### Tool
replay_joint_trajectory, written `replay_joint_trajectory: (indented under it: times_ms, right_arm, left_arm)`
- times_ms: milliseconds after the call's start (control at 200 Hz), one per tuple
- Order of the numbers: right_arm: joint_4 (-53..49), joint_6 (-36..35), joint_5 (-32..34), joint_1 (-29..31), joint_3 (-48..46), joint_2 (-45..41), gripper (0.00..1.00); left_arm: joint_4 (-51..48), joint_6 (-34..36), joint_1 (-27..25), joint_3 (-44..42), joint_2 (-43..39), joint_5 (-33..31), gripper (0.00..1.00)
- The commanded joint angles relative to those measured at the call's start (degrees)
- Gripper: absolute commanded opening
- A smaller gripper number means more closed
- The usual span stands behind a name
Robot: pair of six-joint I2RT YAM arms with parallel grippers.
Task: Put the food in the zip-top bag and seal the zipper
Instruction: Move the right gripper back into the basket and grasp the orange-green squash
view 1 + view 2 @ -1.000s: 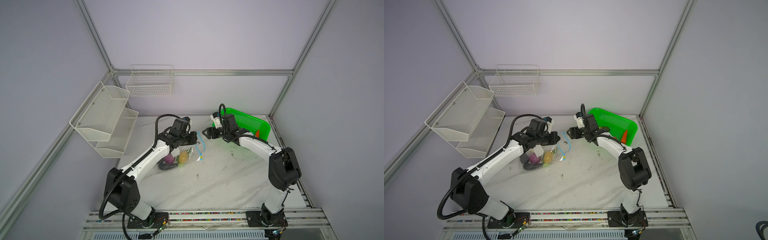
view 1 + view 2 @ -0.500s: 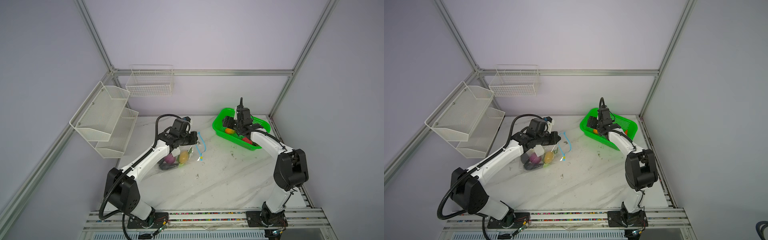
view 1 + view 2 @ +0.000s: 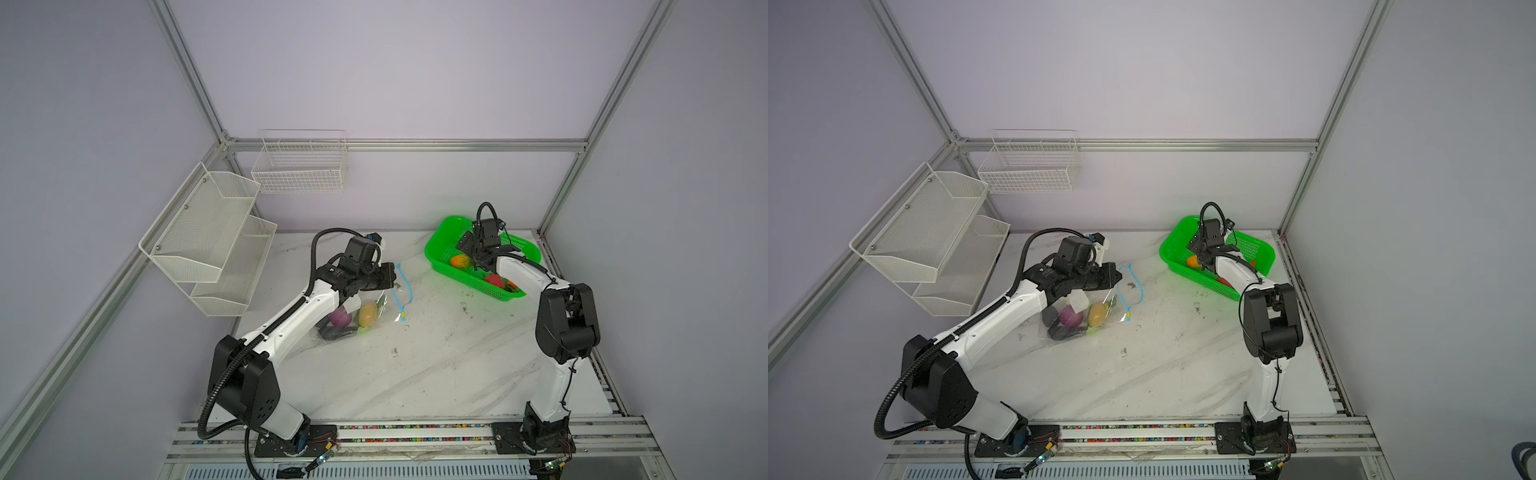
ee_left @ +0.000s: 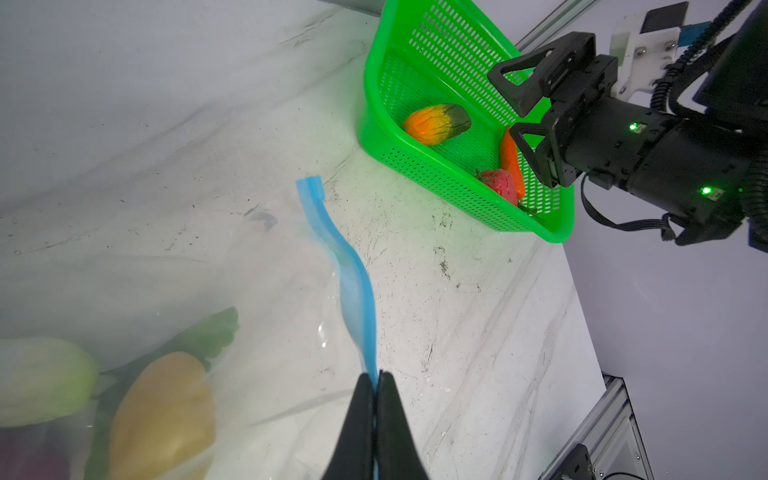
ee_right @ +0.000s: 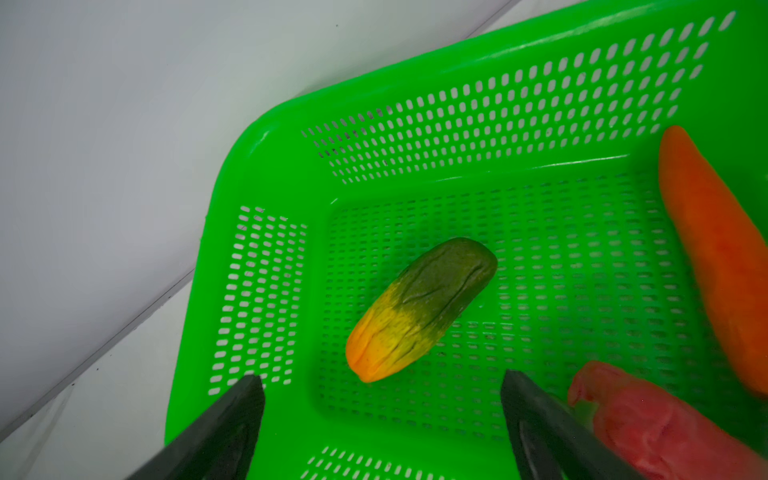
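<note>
The clear zip-top bag point(image 3: 353, 328) lies on the table's left half, with a purple piece point(image 3: 340, 319) and a yellow piece point(image 3: 368, 313) of food inside. My left gripper point(image 4: 376, 380) is shut on the bag's blue zipper point(image 4: 353, 286), holding that edge up; both top views show it point(image 3: 1119, 274). The yellow slider point(image 3: 402, 318) sits at the strip's near end. My right gripper point(image 5: 381, 378) hangs open over the green basket point(image 5: 249, 174), just above an orange-and-green piece point(image 5: 419, 307). A carrot point(image 5: 715, 249) and a red piece point(image 5: 656, 428) lie beside it.
The green basket point(image 3: 440, 249) stands at the back right near the corner post. Two white mesh shelves point(image 3: 208, 232) hang on the left wall and a wire basket point(image 3: 299, 166) on the back wall. Marble tabletop point(image 3: 415, 365) stretches between the arms.
My right gripper swung away from the bag's mouth to the basket, tipped down into it and opened wider. The left arm and the bag have stayed put.
</note>
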Motion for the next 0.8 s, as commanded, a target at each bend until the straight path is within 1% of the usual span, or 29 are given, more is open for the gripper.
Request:
replay_joint_trajectory:
  times_ms: [0, 130, 355, 700, 735, 795]
  right_arm:
    - [-1.62, 3.12, 1.39, -1.00, 1.82, 2.82, 0.92]
    - [-1.76, 2.89, 1.20, -1.55, 2.94, 6.14, 0.92]
    - [-0.96, 1.53, 1.02, -1.73, 4.15, 9.45, 0.92]
    - [-0.10, -0.07, 0.07, -1.79, 8.13, 14.74, 0.89]
    - [-0.04, -0.30, 0.18, -1.81, 8.68, 15.22, 0.88]
    - [-0.09, -0.84, 0.79, -1.76, 9.25, 15.98, 0.83]
  left_arm:
    - [2.61, -0.15, -0.38, 0.28, -1.72, 1.15, 0.00]
    - [2.58, -0.06, -0.38, 0.37, -1.72, 1.05, 0.00]
    - [2.62, -0.14, -0.38, 0.45, -1.30, 1.15, 0.00]
    - [2.55, -0.18, -0.38, 0.70, -0.67, 1.17, 0.00]
    - [2.58, -0.23, -0.38, 0.67, -0.67, 1.11, 0.00]
    - [2.55, -0.22, -0.38, 0.71, -0.67, 1.17, 0.00]
